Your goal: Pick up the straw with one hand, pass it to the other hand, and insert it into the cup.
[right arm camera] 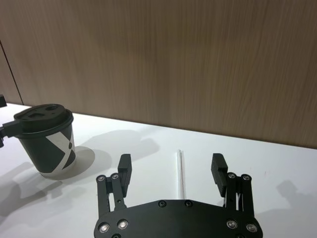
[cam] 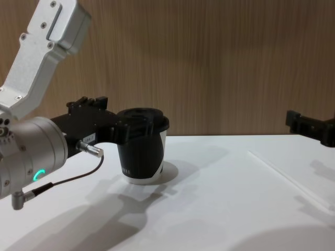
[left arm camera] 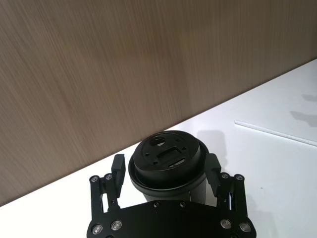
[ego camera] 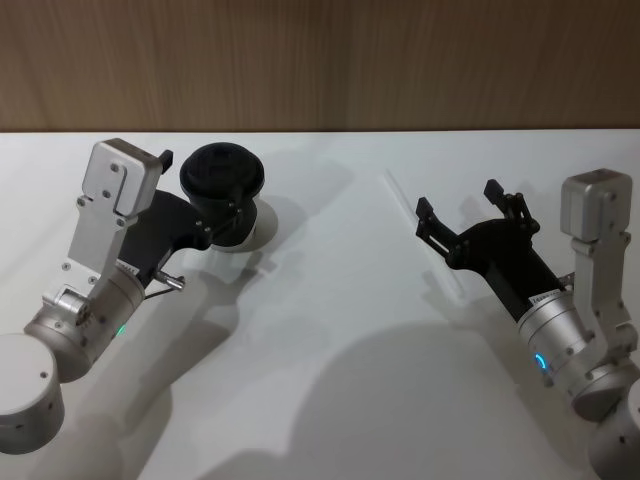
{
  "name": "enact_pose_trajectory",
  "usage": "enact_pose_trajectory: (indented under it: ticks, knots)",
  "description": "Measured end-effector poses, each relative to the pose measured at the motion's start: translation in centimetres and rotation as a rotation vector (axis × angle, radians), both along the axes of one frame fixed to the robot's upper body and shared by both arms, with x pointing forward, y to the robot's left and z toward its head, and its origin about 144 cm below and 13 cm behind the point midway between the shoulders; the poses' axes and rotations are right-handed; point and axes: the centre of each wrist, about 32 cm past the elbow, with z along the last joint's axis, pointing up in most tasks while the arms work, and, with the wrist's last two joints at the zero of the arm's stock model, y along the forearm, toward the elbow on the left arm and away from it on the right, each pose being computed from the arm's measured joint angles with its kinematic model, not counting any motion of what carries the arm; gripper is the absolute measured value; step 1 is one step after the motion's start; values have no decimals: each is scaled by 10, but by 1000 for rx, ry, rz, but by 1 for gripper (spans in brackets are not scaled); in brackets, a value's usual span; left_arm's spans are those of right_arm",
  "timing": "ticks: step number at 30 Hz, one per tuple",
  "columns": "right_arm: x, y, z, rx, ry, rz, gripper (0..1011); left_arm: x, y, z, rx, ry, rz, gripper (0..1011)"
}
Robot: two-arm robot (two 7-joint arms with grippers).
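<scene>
The left gripper (left arm camera: pixel 165 167) sat spread wide with a finger on either side of the lidded cup (ego camera: pixel 222 180). The cup stood upright toward the back left of the white table (ego camera: pixel 330 380), and neither finger clearly pressed on it. Over on the right, the right gripper (right arm camera: pixel 171 166) hovered with jaws apart and empty, and the straw (right arm camera: pixel 181 174) lay flat on the table below, in line with the gap between its fingers, well apart from the cup.

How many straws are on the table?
1. The straw lies flat on the white table, just ahead of the open right gripper, well apart from the cup that the left gripper flanks.
</scene>
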Motion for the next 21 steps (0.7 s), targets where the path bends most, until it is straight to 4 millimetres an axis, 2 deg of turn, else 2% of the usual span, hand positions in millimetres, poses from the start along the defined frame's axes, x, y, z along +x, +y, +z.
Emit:
enact_pose_trajectory:
  ticks: [21]
  knots:
    - [0, 0, 0, 0, 0, 0, 1001, 0, 0, 0, 0, 0, 0, 1003]
